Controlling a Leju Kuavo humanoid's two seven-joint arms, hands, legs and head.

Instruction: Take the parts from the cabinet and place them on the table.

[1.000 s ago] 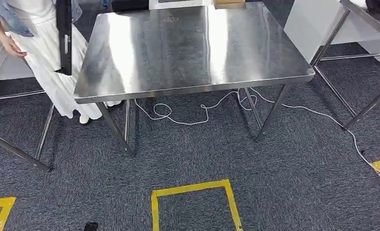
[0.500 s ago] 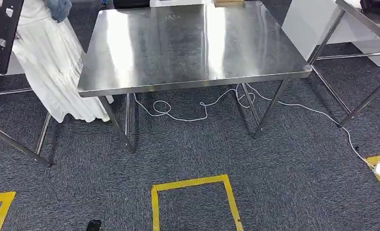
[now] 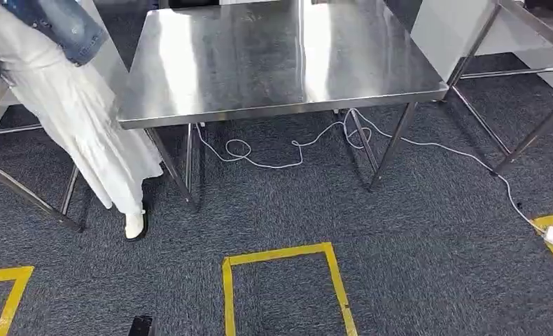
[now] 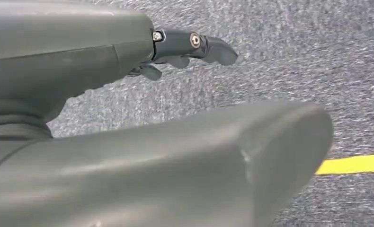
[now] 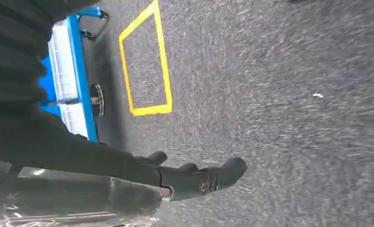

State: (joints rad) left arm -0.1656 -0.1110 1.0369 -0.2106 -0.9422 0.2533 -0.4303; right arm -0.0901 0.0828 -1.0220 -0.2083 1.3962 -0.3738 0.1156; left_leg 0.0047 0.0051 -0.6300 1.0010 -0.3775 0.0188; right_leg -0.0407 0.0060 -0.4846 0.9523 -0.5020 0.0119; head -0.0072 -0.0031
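Your left hand [image 4: 194,45] and right hand [image 5: 194,179] hang over grey carpet [image 3: 414,266], fingers loosely extended, holding nothing, likely because the bare steel table [image 3: 281,63] ahead awaits parts.

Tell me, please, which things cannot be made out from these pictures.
- Person, head view: cut off above by the picture's top edge.
- Table, head view: far edge cut off by the top edge, so anything there is unseen.
- Left robot hand, left wrist view: mostly hidden by the grey cover.
- Right robot hand, right wrist view: the shiny thing beside it is unclear.
- Cabinet and parts: nothing clearly identifiable.
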